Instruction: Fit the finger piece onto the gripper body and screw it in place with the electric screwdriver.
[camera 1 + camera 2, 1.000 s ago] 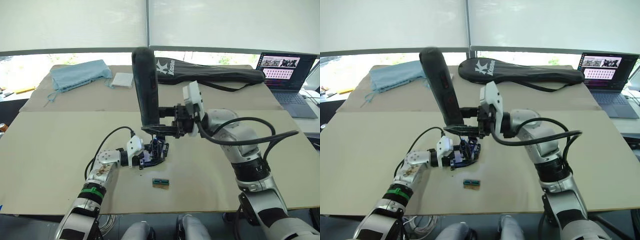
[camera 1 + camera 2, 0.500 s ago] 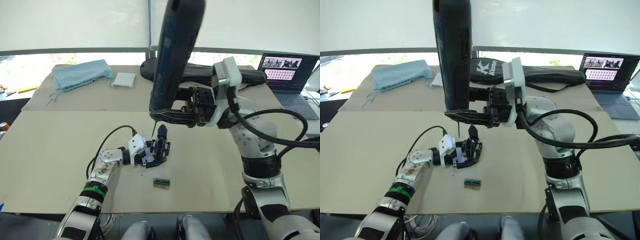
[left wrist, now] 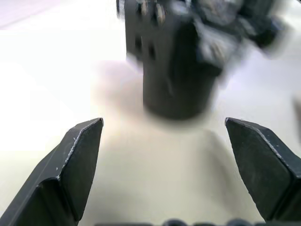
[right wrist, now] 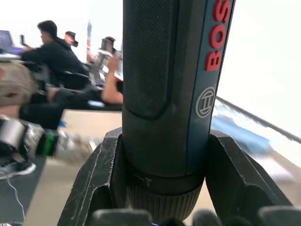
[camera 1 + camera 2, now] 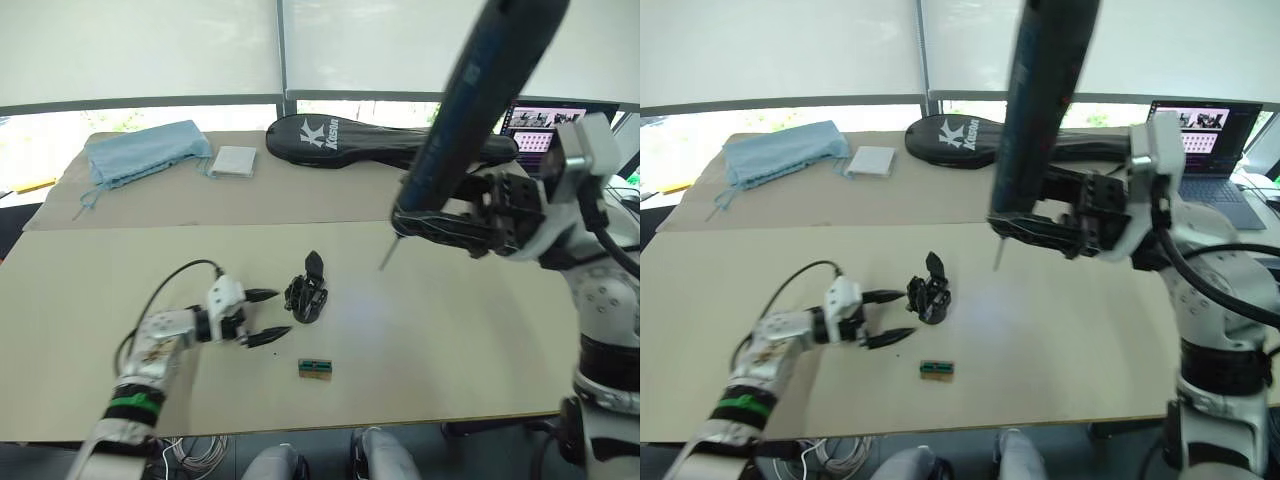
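Left eye view: the right arm is raised over the right half of the table, its right gripper clamped around the lower end of the electric screwdriver, which leans up and to the right with its thin metal bit pointing down at bare tabletop, well apart from the gripper body. The left arm lies low along the table's near left, forearm stretched toward the middle, and the left gripper has its two black fingers spread wide and holding nothing, their tips just short of the gripper body. That small black mechanism stands alone on the table with one pointed finger sticking up (the left wrist view blurs it, so whether the finger piece is already mounted on it is hard to say). A small green-and-tan block lies near the front edge, just beside the left gripper's lower finger. Along the far edge rest a folded blue cloth, a white pad, a long black racket bag and a laptop. Open tabletop stretches between the mechanism and the screwdriver's bit.
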You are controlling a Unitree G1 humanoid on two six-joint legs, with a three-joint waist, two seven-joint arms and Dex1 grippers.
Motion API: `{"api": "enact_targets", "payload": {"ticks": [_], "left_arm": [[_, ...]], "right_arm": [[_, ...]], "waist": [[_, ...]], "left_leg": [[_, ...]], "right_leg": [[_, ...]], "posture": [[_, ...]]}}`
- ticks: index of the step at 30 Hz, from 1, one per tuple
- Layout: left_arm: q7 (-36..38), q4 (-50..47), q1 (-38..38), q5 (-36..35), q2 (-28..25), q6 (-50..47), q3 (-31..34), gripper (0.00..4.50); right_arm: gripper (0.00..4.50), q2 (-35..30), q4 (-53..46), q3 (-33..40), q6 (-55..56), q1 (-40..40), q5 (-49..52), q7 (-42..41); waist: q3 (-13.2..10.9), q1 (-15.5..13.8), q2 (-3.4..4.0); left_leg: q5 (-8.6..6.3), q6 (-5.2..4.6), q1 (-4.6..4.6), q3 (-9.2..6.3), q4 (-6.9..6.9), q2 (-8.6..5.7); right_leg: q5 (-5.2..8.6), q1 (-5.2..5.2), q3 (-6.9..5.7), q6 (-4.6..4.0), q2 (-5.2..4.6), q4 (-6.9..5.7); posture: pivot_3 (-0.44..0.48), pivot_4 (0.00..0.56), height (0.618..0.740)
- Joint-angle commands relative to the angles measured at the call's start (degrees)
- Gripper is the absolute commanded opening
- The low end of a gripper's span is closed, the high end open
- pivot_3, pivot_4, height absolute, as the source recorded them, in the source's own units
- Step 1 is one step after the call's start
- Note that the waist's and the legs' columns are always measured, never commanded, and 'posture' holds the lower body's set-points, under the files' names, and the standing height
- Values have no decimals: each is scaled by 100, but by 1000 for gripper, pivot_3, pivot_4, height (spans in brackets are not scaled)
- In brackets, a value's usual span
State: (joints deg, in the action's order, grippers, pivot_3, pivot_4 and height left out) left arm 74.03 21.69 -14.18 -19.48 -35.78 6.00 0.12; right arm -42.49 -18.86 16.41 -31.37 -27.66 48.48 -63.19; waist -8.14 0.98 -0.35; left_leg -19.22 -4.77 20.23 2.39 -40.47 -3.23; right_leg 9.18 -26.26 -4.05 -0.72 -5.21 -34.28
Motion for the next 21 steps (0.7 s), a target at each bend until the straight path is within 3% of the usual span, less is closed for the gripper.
{"api": "enact_targets", "payload": {"ticks": [1, 4, 9, 13, 21], "left_arm": [[379, -24, 374, -373, -323, 13, 470, 4388], [633, -92, 612, -531, -595, 83, 754, 4388], [994, -334, 848, -672, -825, 105, 923, 4388], [1146, -821, 870, -829, -835, -101, 875, 4388], [934, -2088, 739, -724, -511, -483, 181, 4388]], "right_arm": [[1907, -236, -361, 689, 331, 690, 12, -191], [1907, -276, -502, 1009, 585, 1495, -124, -309], [1907, -128, -904, 1058, 664, 2034, -27, -92], [1907, 56, -1314, 758, 527, 1928, 201, 249], [1907, 681, -1858, -568, 303, 813, 577, 967]], "waist": [[-10, -47, 16], [-20, -129, 19], [-43, -178, 32], [-47, -183, 28], [-51, -164, 25]], "left_leg": [[0, -1, 1, 0, 1, 0], [-3, -4, 5, 0, 0, 1], [-5, -9, 7, 1, -1, -1], [-6, -7, 10, 1, 0, 0], [-5, -4, 7, 1, 0, -5]], "right_leg": [[0, 1, 0, 1, 0, 4], [-2, 4, -2, 3, -1, 12], [-5, 4, 0, 9, -2, 18], [-5, 2, -2, 9, -2, 19], [-7, 2, -4, 11, 1, 21]], "posture": [[0, 150, 740], [0, 150, 740], [0, 150, 740], [0, 150, 740], [0, 150, 740]]}}
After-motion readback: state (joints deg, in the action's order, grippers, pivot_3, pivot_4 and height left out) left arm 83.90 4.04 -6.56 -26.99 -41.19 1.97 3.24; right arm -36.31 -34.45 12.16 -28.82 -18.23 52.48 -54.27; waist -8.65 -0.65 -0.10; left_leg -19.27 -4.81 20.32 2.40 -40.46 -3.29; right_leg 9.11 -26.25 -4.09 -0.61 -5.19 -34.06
